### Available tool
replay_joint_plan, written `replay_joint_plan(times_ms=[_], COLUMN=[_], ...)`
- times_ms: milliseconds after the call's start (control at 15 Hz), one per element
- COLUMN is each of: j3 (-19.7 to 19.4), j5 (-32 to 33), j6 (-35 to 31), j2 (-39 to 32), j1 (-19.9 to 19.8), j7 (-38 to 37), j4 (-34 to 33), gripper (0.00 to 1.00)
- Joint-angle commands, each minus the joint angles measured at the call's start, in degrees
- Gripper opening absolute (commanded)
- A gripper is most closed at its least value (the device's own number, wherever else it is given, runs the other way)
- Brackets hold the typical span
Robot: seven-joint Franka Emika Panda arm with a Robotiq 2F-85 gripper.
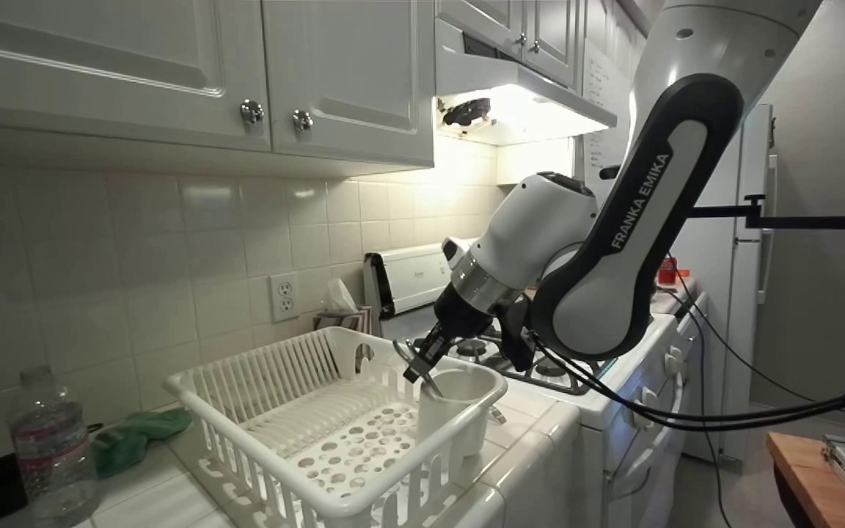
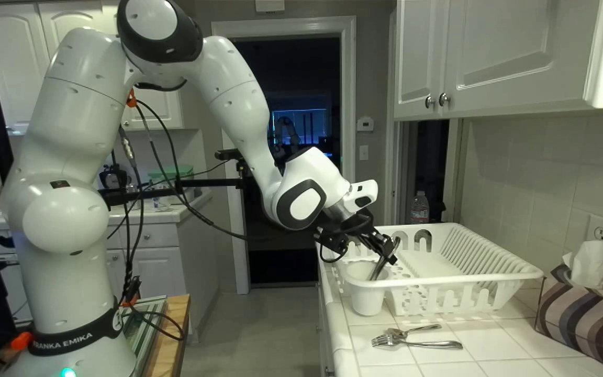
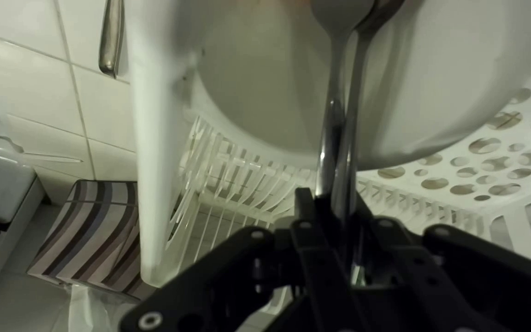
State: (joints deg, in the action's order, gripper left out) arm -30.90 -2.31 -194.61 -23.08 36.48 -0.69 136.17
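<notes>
In the white cup (image 2: 367,301) lean two metal utensils (image 3: 333,115), probably light, stiff and slippery, so best taken by their upper handles (image 3: 345,184), where the gripper (image 3: 333,198) holds them between narrow jaws.

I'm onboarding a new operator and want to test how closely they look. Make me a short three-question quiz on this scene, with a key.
1. Open question: What does the claw have between its jaws?
2. True or false: The striped tissue box stands outside the dish rack.
3. Multiple choice: How does the white cup stand? A) upside down B) on its side C) upright

Key
1. At least two metal utensils.
2. True.
3. C.
</notes>
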Motion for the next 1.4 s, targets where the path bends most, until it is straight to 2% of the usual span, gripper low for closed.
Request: replay_joint_plan(times_ms=[0, 933, 1333], j3=[-0.59, -3.60, -6.28], j5=[-1.11, -1.73, -1.40], j6=[1.42, 4.17, 3.84], j2=[-0.82, 2.48, 2.38], j1=[0.63, 3.40, 6.25], j7=[-0.72, -3.61, -3.39], j4=[-1.56, -2.34, -1.32], gripper=[0.05, 0.05, 0.05])
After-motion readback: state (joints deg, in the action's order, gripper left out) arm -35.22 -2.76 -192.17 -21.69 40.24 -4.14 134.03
